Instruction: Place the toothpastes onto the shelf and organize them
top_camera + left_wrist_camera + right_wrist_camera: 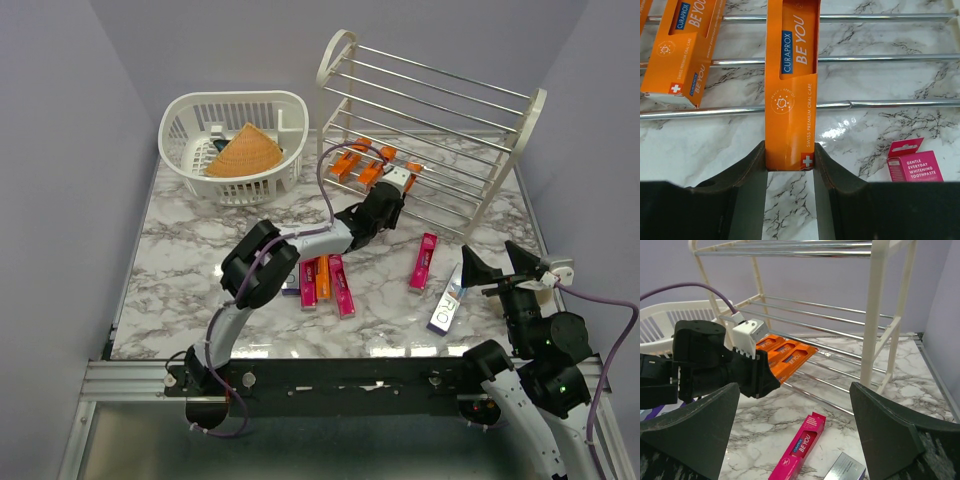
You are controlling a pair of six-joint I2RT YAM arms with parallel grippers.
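While the left tool (789, 152) sits at the bottom tier of the shelf (432, 112), it is clenched on the near end of one orange carton (792, 85), with a pad pressed to each long side.

Probable reason: gripping by the tail end leaves the rest of the box free to lie across the rods (890, 59).

Long axis: straight ahead of the tool and square to the rods, crossing three of them. Printed face is up and the far end points deeper into the shelf.

Left of the tool: a second orange carton (682, 50) lies on the same rods, roughly parallel but slightly skewed.

Right of the tool, and nearer: a pink carton (915, 164) lies flat on the worktop (715, 145), off the shelf.

Further right: the right tool (794, 390) hangs released, jaws spread wide and nothing between them. A silver carton (447, 305) lies on the worktop just beside it, probably waiting its turn.
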